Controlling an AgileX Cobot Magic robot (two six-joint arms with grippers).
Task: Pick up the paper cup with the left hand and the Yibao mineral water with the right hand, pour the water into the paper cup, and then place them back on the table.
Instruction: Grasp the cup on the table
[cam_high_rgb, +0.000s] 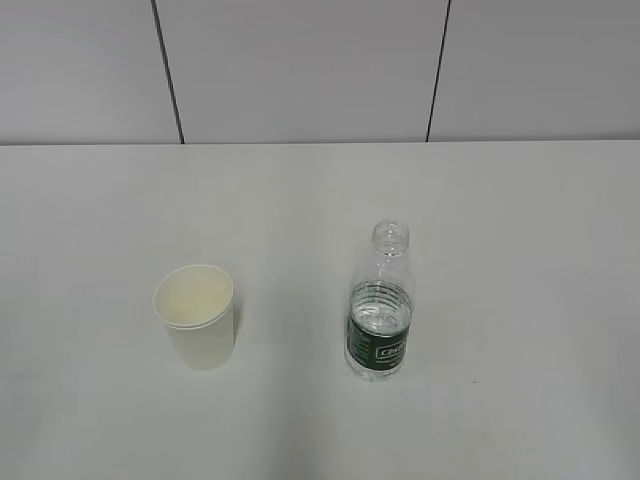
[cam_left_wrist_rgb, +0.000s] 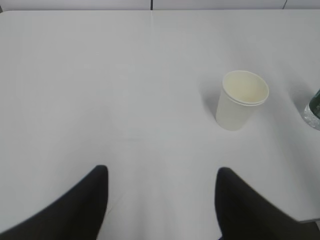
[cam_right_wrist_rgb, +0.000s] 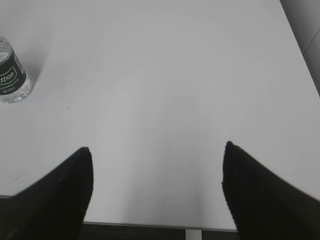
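Paper cup stands upright on the white desk, left of centre; the water bottle stands upright and capless well apart to its right, part full. Neither arm shows in the exterior view.

Our left gripper hangs above the desk with fingers spread wide, nothing between them; the cup sits ahead and to the right. Our right gripper is likewise spread and empty, the bottle far off at upper left of its view.

Step in hand, we judge: the approach. We should swing each gripper over to centre on its target, take the cup gently mid-wall to avoid crushing, and grasp the bottle at the label, keeping it vertical.
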